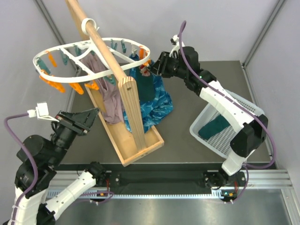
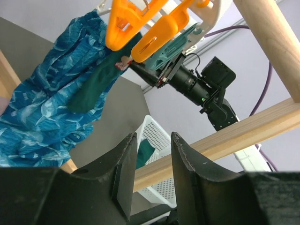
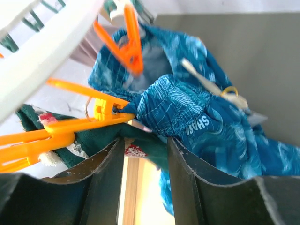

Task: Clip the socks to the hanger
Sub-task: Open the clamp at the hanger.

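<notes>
The white oval hanger [image 1: 36, 59] with teal and orange pegs hangs on the wooden pole. One dark teal sock [image 1: 145, 85] hangs at its right end, in front of the blue cloth. My right gripper [image 1: 151, 69] is open there. In the right wrist view [image 3: 145, 140] its fingertips stand either side of the sock's top edge [image 3: 103, 135], just under an orange peg [image 3: 42, 139]. I cannot tell whether that peg grips the sock. A second sock [image 1: 213, 127] lies in the white basket. My left gripper [image 1: 95, 113] is open and empty, raised at the left, below the ring [image 2: 153, 140].
The long wooden pole [image 1: 101, 44] rests on a wooden stand [image 1: 136, 140] in the middle. A mauve-grey cloth [image 1: 110, 101] and a bright blue mottled cloth [image 1: 158, 105] hang from the hanger. The white basket [image 1: 243, 101] sits at the right. Grey walls close in the sides.
</notes>
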Robot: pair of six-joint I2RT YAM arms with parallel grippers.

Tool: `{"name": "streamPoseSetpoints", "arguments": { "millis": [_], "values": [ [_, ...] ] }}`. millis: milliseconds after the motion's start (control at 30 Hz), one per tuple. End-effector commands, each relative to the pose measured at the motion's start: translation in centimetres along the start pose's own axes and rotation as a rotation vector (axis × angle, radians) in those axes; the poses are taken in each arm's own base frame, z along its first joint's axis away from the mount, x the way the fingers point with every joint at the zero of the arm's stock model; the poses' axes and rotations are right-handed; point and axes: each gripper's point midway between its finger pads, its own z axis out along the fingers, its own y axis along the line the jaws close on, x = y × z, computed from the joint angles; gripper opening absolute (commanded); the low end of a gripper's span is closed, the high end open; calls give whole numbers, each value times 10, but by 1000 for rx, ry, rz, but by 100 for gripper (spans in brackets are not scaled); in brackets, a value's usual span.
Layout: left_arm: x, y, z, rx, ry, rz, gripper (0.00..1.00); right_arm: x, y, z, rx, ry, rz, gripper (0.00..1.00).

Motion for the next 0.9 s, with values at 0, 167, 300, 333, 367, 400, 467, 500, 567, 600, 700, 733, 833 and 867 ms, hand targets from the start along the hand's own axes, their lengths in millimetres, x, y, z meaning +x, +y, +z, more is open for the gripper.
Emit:
{"name": "streamPoseSetpoints", "arguments": {
  "millis": [0,167,300,333,367,400,467,500,567,600,700,733,833,867],
  "values": [
    [-10,-24,4,104,-41,-46,40,6,8,-16,-26,49,-36,42],
    [-13,-18,4,78,-64,-36,40,14,1,-45,7,41,-60,60],
    [-11,-16,3,89,-67,-43,40,15,-2,-71,44,34,-98,69],
    [-12,-14,4,77,-75,-39,40,16,-7,-77,65,39,-109,70],
    [-13,-12,3,70,-79,-38,40,17,-6,-85,71,35,-116,70],
    [-13,-10,2,62,-85,-32,40,18,-6,-89,68,36,-118,71],
    [-15,-6,2,50,-101,-34,40,26,4,-99,17,56,-126,71],
    [-15,-6,2,51,-103,-38,40,30,16,-101,-24,54,-139,71],
    [-17,-5,-1,50,-114,-46,39,40,37,-110,-90,50,-185,70],
    [-19,-4,-2,42,-123,-51,38,38,48,-112,-125,23,-205,69],
    [-30,4,-10,18,-183,-77,38,50,75,-112,-216,25,-242,63],
    [-31,5,-11,21,-194,-82,39,53,82,-112,-237,32,-242,61],
    [-31,4,-13,32,-194,-90,38,67,109,-106,-296,68,-254,44],
    [-28,6,-13,14,-176,-82,38,71,116,-103,-314,75,-251,38]
  ]
}}
